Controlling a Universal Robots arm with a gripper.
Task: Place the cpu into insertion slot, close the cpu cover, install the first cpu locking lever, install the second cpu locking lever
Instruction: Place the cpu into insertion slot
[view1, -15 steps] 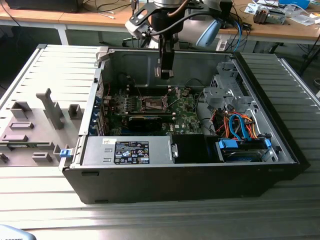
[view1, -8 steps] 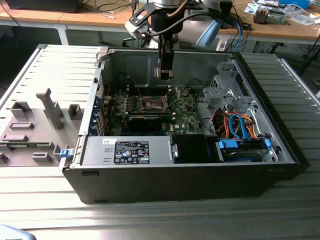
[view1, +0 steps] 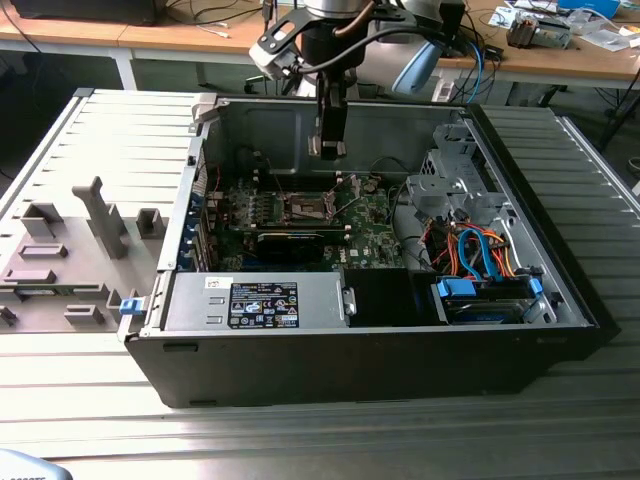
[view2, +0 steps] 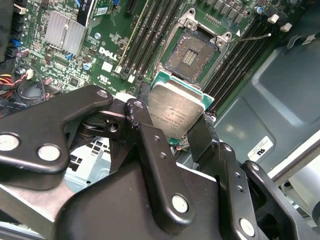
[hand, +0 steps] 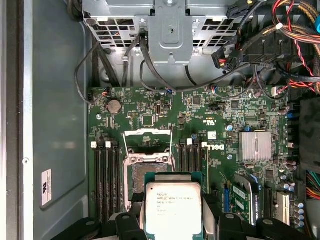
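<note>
My gripper hangs inside the open computer case, above the green motherboard. In both wrist views it is shut on the cpu, a silvery square chip pinched by its edges between the black fingers. The insertion slot lies bare below, its brownish contact field showing. The cpu hovers over the slot's near edge, held apart from it and partly covering it in the first wrist view. The cpu cover stands swung open at the slot's far side. A thin wire lever sticks out beside the slot.
Black memory slots flank the socket on both sides. A finned heatsink and a long black card sit nearby. The drive cage, bundled cables and a power supply line the case walls.
</note>
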